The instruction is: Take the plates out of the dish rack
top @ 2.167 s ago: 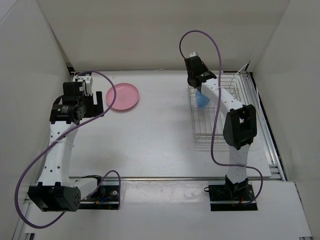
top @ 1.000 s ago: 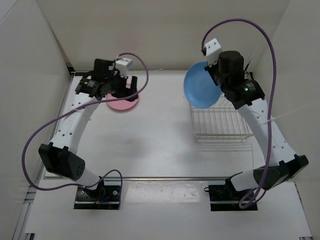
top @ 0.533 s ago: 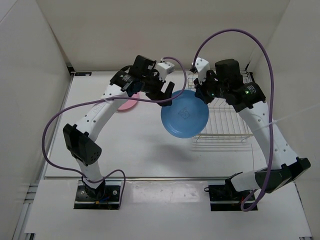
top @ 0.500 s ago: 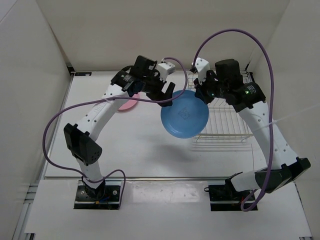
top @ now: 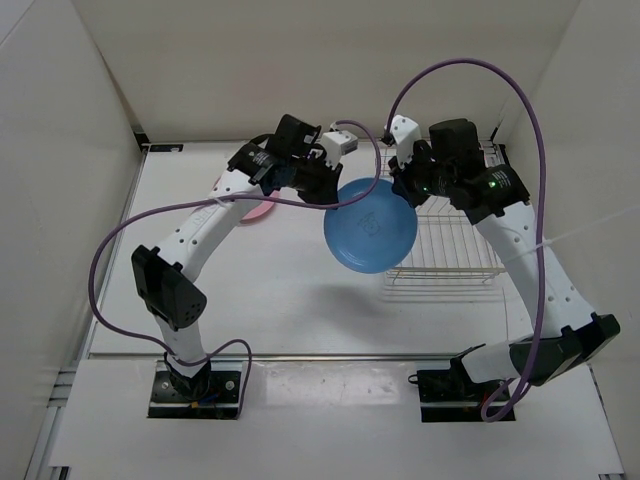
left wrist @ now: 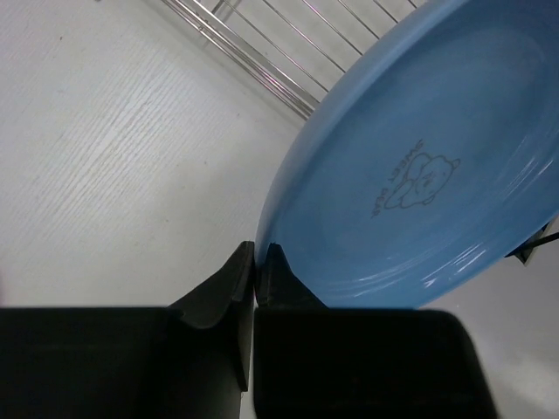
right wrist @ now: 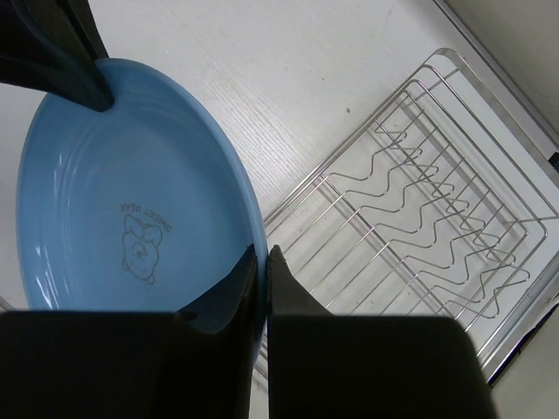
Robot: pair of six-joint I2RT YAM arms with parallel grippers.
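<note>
Both plates are out of the dish rack. The pink plate lies on the bench, far left. The blue plate hangs mid-air beside the rack, its rim pinched by the left end effector and the right end effector. Setting it down appears to be all that is left.

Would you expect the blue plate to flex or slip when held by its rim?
Probably stiff: the blue plate looks undistorted though the left gripper and right gripper pinch only its rim. Likely light, since edge pinches carry it. Its glossy sheen hints it could slip.
</note>
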